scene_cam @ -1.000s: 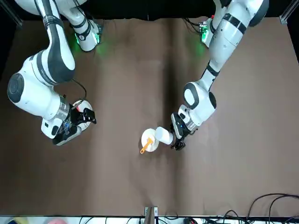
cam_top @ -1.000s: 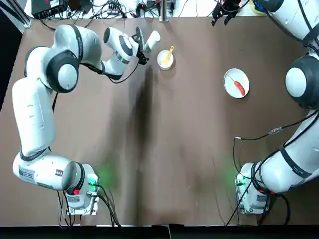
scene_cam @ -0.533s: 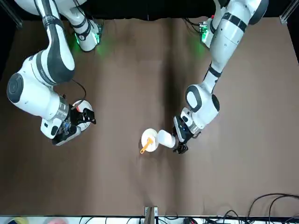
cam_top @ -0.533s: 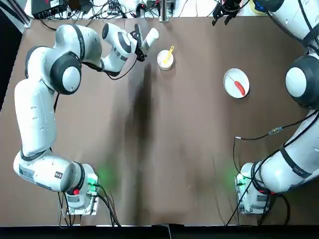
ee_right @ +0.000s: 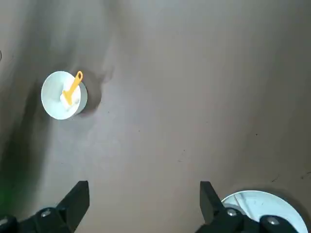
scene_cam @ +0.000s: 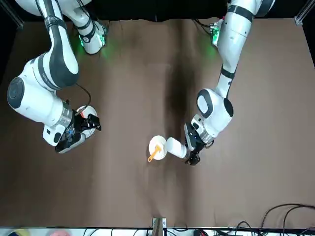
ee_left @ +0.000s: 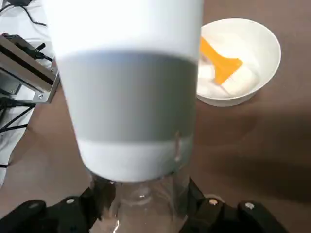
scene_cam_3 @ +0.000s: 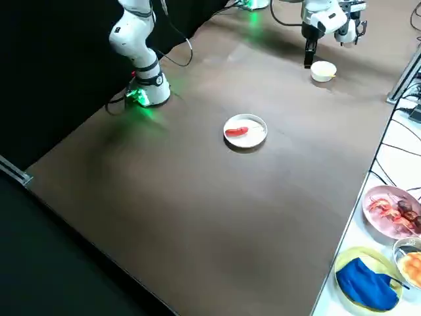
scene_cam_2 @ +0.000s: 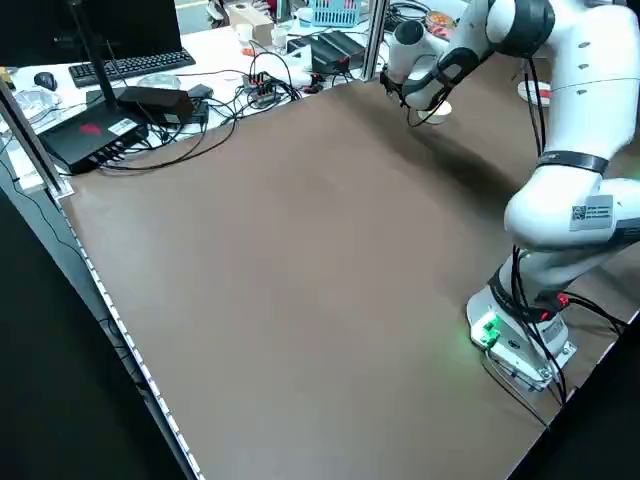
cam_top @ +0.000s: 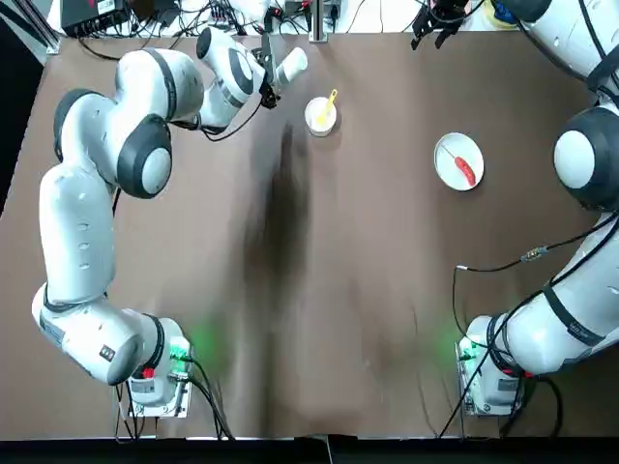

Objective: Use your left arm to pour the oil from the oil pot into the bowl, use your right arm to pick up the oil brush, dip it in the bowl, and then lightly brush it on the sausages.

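My left pincer [ee_left: 148,196] is closed round the oil pot [ee_left: 129,107], its white top leaning out; just beyond sits the bowl [ee_left: 271,53], oil brush [ee_left: 224,65] inside. I should centre the mouth, then tip gently. My right pincer [ee_right: 144,191] hangs wide, empty.

The robot's rounded white arms have dark grey joint bands, trailing black cables and green-lit bases.

The bench [cam_top: 368,290] bore one bowl [cam_top: 320,117], one oil brush [cam_top: 326,104], one plate [cam_top: 458,161] and one sausage [cam_top: 465,171]. Two robot arms [cam_top: 77,232] were present, with one oil pot [cam_top: 291,65] between two fingers.
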`<action>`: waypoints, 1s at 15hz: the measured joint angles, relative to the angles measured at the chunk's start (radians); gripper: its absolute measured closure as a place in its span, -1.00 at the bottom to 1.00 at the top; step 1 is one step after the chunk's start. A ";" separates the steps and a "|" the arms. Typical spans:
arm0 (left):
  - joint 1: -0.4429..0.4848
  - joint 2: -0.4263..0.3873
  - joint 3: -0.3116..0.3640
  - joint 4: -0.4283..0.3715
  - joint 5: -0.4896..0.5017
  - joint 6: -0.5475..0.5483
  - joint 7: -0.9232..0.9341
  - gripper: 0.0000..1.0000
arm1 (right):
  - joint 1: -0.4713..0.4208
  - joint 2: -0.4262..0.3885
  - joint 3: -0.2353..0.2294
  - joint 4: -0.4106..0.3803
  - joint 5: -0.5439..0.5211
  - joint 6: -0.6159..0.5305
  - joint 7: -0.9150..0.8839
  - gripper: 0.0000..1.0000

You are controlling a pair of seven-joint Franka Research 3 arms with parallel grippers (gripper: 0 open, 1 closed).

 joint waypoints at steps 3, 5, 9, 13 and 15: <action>-0.096 0.000 0.096 0.000 0.000 -0.002 -0.001 -0.30 | 0.001 0.000 0.001 0.000 0.001 0.000 0.000 -1.00; -0.168 0.001 0.171 0.000 0.000 -0.002 -0.006 -0.30 | 0.003 0.000 0.001 0.000 0.001 0.000 0.000 -1.00; -0.224 0.011 0.212 -0.010 0.000 -0.003 -0.009 -0.30 | 0.003 0.003 0.003 0.000 0.001 0.000 0.000 -1.00; -0.316 0.046 0.309 -0.013 0.000 -0.001 -0.010 -0.30 | 0.004 0.016 0.003 0.000 0.002 0.001 -0.001 -1.00; -0.362 0.062 0.360 -0.014 0.000 0.009 -0.029 -0.30 | 0.005 0.030 0.004 0.000 0.002 0.018 -0.001 -1.00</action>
